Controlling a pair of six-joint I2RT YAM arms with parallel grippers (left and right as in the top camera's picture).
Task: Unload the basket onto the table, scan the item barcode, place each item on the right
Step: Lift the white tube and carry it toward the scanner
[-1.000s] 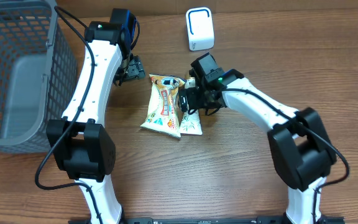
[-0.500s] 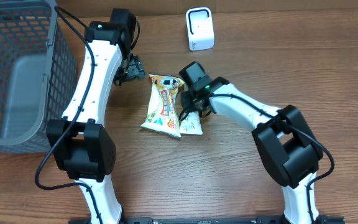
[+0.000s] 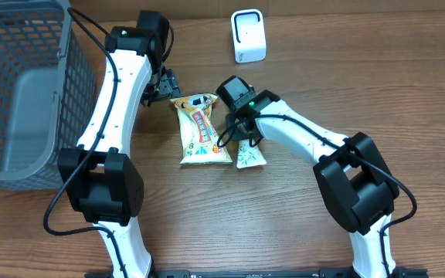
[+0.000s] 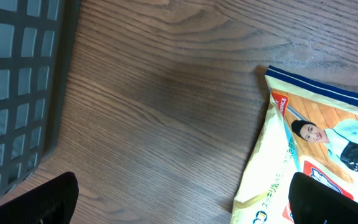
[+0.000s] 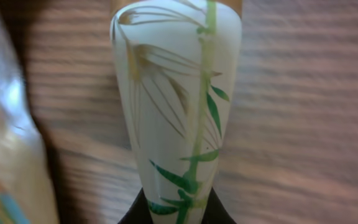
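A shop checkout mock-up: shopping basket [image 3: 74,73] at upper left, white barcode scanner [image 3: 248,35] at top centre, a snack packet and a white tube on the table [image 3: 284,224].

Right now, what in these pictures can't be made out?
- Barcode: none shows on the yellow packet or the white tube; print is too small overhead and blurred in the right wrist view.
- Yellow packet: cut off by the right and bottom edges of the left wrist view.
- White tube's upper end: hidden overhead under the right arm.
- Right fingers: hidden overhead by the arm; only dark tips show at the right wrist view's bottom edge.
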